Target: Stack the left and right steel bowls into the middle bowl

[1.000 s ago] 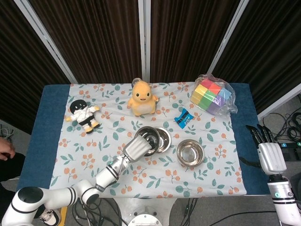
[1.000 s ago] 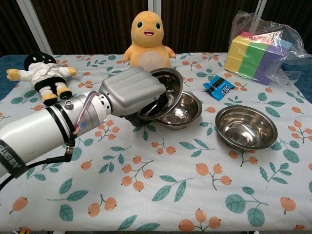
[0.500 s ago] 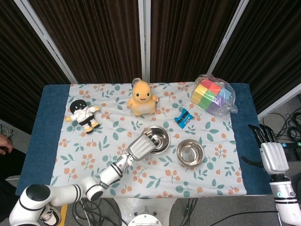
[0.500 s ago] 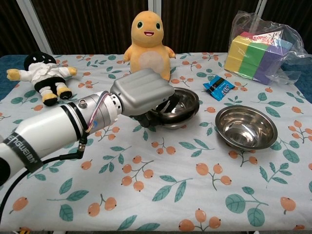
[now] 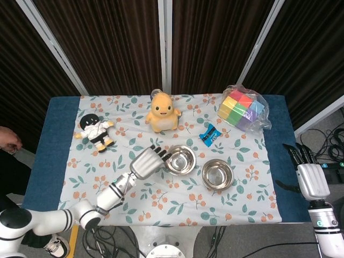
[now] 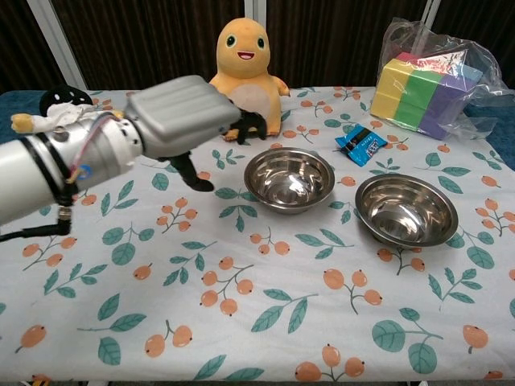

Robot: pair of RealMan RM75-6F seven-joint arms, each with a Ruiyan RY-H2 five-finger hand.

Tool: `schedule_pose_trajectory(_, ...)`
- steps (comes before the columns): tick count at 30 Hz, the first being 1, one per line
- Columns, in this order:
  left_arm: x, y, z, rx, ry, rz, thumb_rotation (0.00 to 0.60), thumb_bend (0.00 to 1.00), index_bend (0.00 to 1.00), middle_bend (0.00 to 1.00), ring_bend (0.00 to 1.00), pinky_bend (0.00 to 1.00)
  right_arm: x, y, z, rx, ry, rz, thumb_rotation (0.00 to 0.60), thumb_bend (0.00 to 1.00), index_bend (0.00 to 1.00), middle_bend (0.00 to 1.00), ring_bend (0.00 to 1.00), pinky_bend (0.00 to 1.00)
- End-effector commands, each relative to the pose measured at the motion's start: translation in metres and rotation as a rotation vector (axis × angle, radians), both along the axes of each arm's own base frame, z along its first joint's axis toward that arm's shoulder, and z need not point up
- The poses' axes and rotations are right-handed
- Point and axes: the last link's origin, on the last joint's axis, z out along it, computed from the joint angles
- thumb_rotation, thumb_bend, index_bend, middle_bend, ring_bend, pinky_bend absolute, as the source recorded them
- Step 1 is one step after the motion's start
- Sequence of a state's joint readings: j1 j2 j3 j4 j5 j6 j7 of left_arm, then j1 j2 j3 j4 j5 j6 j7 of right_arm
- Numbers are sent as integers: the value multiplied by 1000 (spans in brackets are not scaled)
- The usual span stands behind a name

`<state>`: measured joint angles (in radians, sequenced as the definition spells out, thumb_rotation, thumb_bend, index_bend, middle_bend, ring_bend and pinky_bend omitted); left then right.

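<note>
Floral-clothed surface (image 6: pixel 265 322) carrying 2 visible steel bowl positions. Left hand (image 6: pixel 181 121), fingers spread and holding nothing, hovers just left of the middle bowl (image 6: pixel 289 178), apart from it. The right bowl (image 6: pixel 406 210) sits upright beside the middle one. Right hand (image 5: pixel 309 177), fingers extended and empty, lies off the surface's right edge.

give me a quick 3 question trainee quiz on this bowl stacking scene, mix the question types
1. True or false: the left hand holds a bowl.
2. Which thing lies between the orange plush and the bagged blocks? A) blue packet B) spoon C) cup
3. Fill in: the right bowl sits ___ the middle stack, not in it.

Key: 1 false; 2 A; 3 beside
</note>
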<state>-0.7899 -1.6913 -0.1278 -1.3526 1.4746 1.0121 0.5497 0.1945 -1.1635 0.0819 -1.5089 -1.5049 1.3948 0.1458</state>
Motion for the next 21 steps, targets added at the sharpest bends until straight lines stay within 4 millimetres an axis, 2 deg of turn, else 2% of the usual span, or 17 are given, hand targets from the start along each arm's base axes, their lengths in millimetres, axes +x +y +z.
schedule_pose_trajectory(1, -50, -13, 40, 81, 2, 155, 600, 145, 324, 450, 412, 532, 0, 0, -13, 66, 47, 2, 600, 19, 96, 158, 23, 20)
schedule_pose_trajectory(4, -84, -27, 64, 116, -7, 281, 600, 141, 354, 437, 379, 507, 6, -2, -30, 122, 84, 31, 600, 20, 150, 190, 85, 88)
schedule_pose_trajectory(7, -113, -45, 85, 124, 18, 401, 600, 139, 357, 373, 298, 423, 17, -6, -49, 175, 124, 79, 600, 28, 212, 235, 139, 151)
schedule_pose_trajectory(11, -132, -66, 108, 145, -7, 481, 600, 138, 357, 350, 275, 375, 30, -11, -74, 235, 160, 124, 600, 51, 289, 294, 194, 224)
schedule_pose_trajectory(15, -146, -80, 125, 193, -56, 520, 600, 135, 358, 350, 275, 367, 40, -15, -95, 277, 201, 155, 600, 55, 318, 316, 206, 241)
schedule_pose_trajectory(21, -166, -88, 132, 206, -114, 560, 600, 134, 358, 350, 275, 364, 55, -22, -120, 333, 240, 190, 600, 62, 334, 326, 206, 241)
